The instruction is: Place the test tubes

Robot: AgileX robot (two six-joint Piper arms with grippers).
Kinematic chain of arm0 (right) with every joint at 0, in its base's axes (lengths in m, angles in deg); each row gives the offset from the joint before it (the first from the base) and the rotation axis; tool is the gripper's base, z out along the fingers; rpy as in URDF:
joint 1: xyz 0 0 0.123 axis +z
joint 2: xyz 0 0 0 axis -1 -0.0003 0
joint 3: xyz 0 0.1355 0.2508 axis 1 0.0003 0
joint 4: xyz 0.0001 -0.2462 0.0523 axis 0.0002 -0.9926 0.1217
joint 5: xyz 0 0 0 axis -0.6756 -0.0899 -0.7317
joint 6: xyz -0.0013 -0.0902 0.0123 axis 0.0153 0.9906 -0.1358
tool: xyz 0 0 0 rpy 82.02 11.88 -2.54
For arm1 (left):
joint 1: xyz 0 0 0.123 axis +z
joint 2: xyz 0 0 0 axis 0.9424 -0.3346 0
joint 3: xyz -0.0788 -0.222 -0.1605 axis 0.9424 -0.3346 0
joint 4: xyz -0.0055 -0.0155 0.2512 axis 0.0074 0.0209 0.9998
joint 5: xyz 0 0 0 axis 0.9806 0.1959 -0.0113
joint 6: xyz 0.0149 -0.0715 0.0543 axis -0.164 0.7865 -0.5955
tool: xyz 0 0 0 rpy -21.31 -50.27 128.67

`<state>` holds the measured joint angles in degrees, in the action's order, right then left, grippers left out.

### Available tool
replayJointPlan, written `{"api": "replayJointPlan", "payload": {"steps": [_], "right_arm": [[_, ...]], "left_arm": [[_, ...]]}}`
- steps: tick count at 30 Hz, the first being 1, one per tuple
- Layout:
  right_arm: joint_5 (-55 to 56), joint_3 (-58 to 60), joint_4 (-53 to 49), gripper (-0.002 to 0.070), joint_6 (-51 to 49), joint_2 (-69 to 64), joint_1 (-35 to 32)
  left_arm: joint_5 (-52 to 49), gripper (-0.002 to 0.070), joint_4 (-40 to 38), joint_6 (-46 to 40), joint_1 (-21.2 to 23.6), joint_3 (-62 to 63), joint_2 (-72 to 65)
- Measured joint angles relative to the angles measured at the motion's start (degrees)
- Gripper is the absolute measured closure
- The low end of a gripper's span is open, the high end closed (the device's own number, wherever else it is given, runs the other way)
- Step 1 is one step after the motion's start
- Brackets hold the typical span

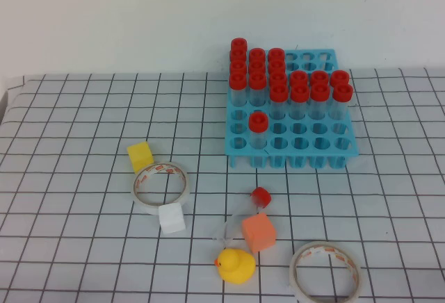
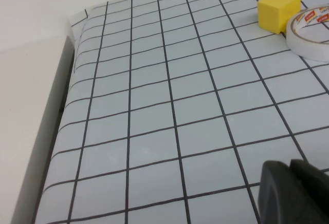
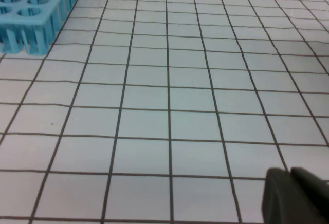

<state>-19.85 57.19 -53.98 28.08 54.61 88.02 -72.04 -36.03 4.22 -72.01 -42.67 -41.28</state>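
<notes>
Test tubes (image 1: 299, 93) with red caps stand in the blue rack (image 1: 292, 157) at the back of the desk (image 1: 69, 108), just right of centre, in the high view. One loose tube (image 1: 261, 195) lies near the middle, just beside an orange cube (image 1: 259, 232), with a yellow duck (image 1: 235, 266) nearer still.

In the left wrist view, the left tool (image 2: 290, 185) hovers over the grid, fingers pressed together and empty, with a yellow cube (image 2: 277, 11) and a tape roll (image 2: 311, 31) beyond it.

In the right wrist view, the right tool (image 3: 290, 196), likewise closed on nothing, hangs over the desk, well apart from the rack's corner.

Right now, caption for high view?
Rack part-filled, one tube loose by orange cube; left end effector, right end effector offscreen.
</notes>
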Motion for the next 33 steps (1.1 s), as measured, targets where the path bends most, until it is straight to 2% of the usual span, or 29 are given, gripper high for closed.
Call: {"api": "replayJointPlan", "payload": {"steps": [16,20,25,30,33], "right_arm": [[0.0,0.0,0.7,0.0678,0.0,0.0,0.0],[0.0,0.0,0.8,0.0678,0.0,0.0,0.0],[0.2,0.0,6.9,0.0678,0.0,0.0,0.0],[0.2,0.1,26.3,0.0678,0.0,0.0,0.0],[0.1,0.2,39.6,0.0678,0.0,0.0,0.0]], "left_arm": [[0.0,0.0677,0.0,0.0,0.0,0.0,0.0],[-0.1,0.0677,-3.1,0.0,0.0,0.0,0.0],[-0.1,0.0677,-28.5,1.6,0.0,-0.1,0.0],[2.3,0.0677,-58.3,2.0,0.0,-0.1,0.0],[6.0,0.0677,-65.7,0.3,0.0,-0.1,0.0]]}}
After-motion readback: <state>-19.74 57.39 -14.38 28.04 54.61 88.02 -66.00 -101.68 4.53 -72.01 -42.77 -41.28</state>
